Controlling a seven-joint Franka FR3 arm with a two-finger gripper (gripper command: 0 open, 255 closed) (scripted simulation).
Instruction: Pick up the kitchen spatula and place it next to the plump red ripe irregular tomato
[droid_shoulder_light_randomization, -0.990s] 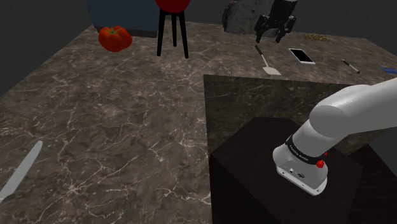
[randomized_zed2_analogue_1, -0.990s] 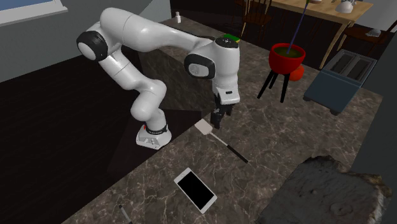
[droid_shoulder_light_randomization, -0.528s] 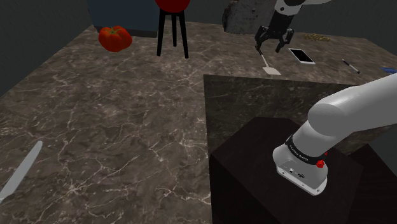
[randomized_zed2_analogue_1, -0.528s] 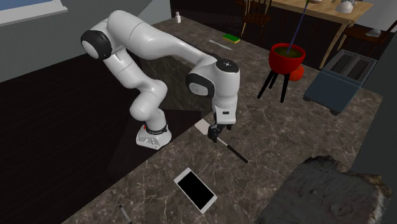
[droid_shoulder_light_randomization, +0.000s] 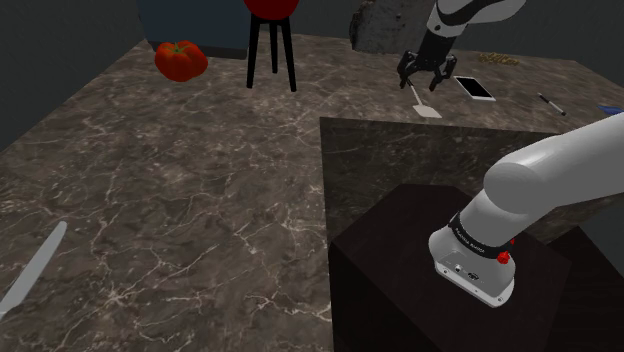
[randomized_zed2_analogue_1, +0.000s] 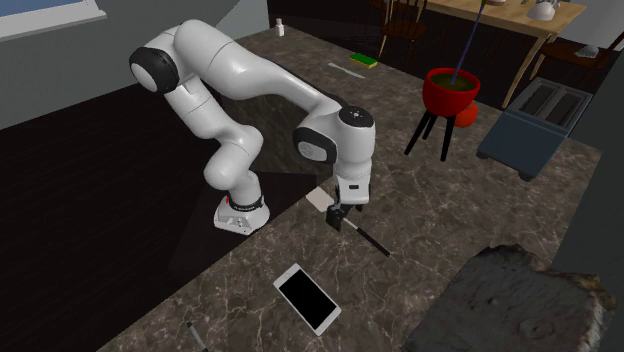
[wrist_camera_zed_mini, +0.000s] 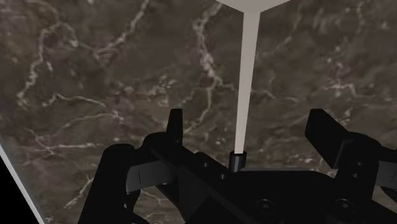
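Between the spread jaws, the spatula (wrist_camera_zed_mini: 247, 83) is lying untouched on the counter (wrist_camera_zed_mini: 95, 76); the pick is getting underway, probably needing them closing on its neck.

Hand (droid_shoulder_light_randomization: 424, 82) low, fingers (wrist_camera_zed_mini: 175, 124) apart

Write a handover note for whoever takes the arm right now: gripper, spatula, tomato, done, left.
The gripper is open, low over the counter, fingers either side of the spatula, not touching it.
The spatula lies flat on the counter.
The tomato sits far across the counter, by the red pot on black legs.
Done: lined up for the grasp.
Left: close, lift, carry, set down beside the tomato.
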